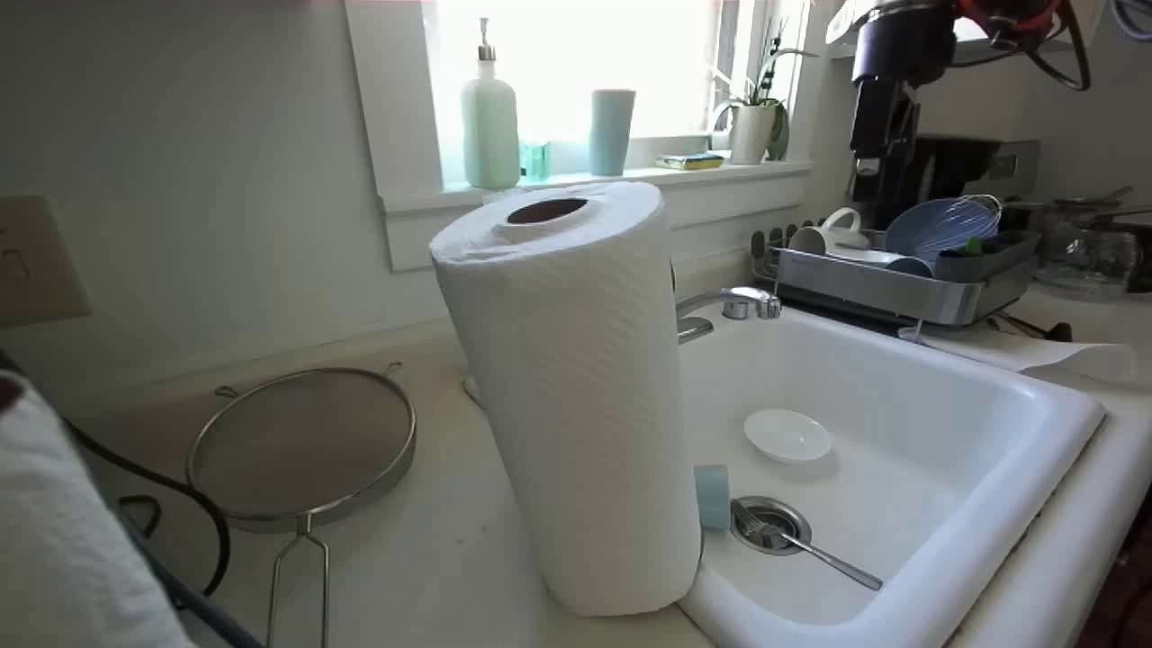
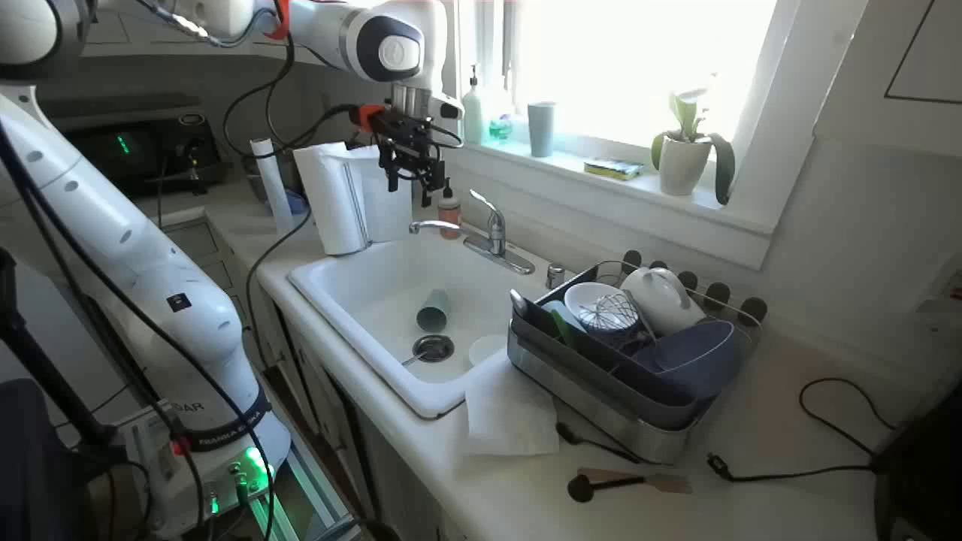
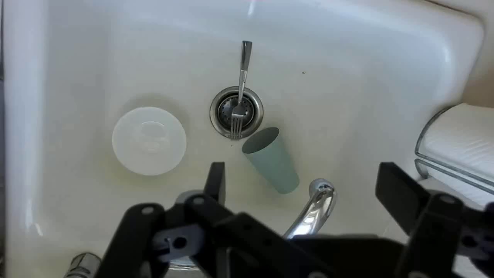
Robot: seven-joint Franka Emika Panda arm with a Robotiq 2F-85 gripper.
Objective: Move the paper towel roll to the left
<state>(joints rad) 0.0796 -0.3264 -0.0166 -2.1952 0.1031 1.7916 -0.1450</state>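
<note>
The paper towel roll [image 1: 585, 405] is a tall, thick white cylinder standing on the counter at the sink's edge, its dark hollow core on top. It looks tilted in that exterior view. It also stands behind the sink's far end in an exterior view [image 2: 331, 199], with a wire holder along its side. Only part of it shows at the right edge of the wrist view [image 3: 463, 135]. My gripper [image 3: 303, 170] is open and empty, pointing down above the sink near the faucet. It shows in both exterior views [image 1: 868, 180] [image 2: 410, 189], apart from the roll.
The white sink [image 2: 331, 289] holds a blue-green cup [image 3: 272, 162], a fork [image 3: 243, 81] and a white bowl [image 3: 149, 141]. The faucet [image 2: 496, 229] rises beside it. A full dish rack [image 2: 601, 383] stands at one side. A sieve [image 1: 301, 441] lies on the counter.
</note>
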